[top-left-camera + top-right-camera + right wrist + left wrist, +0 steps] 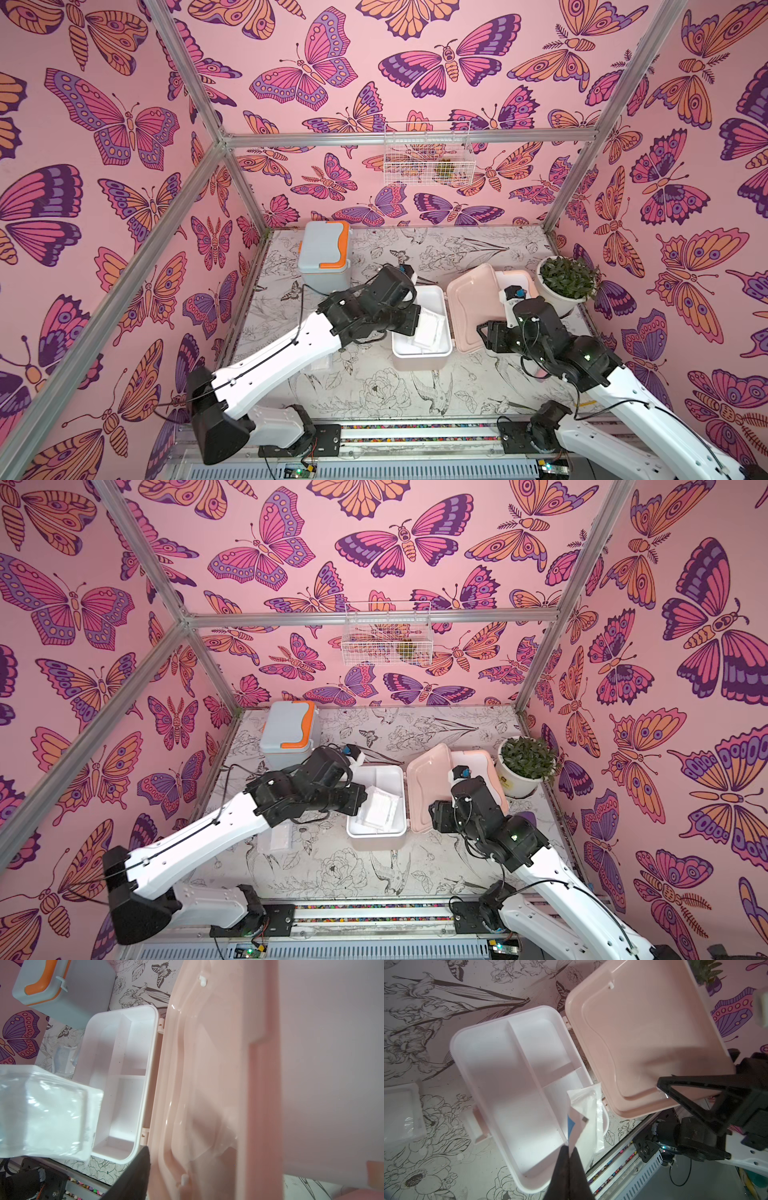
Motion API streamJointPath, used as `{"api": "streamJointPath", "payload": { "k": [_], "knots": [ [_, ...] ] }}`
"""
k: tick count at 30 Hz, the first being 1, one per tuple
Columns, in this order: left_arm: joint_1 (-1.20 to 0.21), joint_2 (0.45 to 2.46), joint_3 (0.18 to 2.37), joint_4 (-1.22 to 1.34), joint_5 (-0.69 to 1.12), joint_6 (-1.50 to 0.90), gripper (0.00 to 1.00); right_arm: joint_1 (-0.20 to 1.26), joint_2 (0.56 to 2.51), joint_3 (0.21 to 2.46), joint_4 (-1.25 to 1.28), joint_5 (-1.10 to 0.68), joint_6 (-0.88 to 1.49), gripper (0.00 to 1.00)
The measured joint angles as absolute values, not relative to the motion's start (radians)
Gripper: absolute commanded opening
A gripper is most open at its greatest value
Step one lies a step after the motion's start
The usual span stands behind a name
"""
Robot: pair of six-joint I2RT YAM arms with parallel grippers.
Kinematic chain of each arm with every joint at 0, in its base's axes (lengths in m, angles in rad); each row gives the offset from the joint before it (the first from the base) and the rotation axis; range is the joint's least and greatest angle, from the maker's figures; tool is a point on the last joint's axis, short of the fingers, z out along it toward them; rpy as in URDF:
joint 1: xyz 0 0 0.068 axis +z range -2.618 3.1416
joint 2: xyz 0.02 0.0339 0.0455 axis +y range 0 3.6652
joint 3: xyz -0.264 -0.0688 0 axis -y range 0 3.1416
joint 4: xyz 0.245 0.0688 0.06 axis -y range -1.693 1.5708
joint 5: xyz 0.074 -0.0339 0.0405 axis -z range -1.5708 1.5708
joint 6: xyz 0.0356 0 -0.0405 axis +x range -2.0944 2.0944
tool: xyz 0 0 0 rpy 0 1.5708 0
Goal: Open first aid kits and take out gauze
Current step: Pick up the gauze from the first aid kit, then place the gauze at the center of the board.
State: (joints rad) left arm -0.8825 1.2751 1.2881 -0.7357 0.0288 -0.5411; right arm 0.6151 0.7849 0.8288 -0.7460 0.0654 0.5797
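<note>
Clenched on the gauze packet, our left tool held it over the open case; tabletop lay toward lower left.

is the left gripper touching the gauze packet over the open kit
Touching. The left wrist view shows the left gripper pinched shut on a corner of the gauze packet, with no gap.

Both top views: high over near edge, angled down twd far wall, so whole table shows, nearly same pic. L wrist cam: close above open case, facing down. R wrist cam: v. close beside its lid — all views share case + lid.
</note>
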Motion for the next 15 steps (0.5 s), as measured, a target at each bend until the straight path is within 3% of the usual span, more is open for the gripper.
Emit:
{"api": "streamJointPath", "payload": {
  "k": [9,15],
  "knots": [
    [-0.667,1.025,1.151,-0.832,-0.002,-0.54,0.0,0.615,0.784,0.829,-0.746,0.062,0.58,0.61],
    [-0.537,0.982,1.05,-0.901,-0.044,-0.533,0.0,0.615,0.783,0.827,-0.746,0.059,0.58,0.61]
  ]
}}
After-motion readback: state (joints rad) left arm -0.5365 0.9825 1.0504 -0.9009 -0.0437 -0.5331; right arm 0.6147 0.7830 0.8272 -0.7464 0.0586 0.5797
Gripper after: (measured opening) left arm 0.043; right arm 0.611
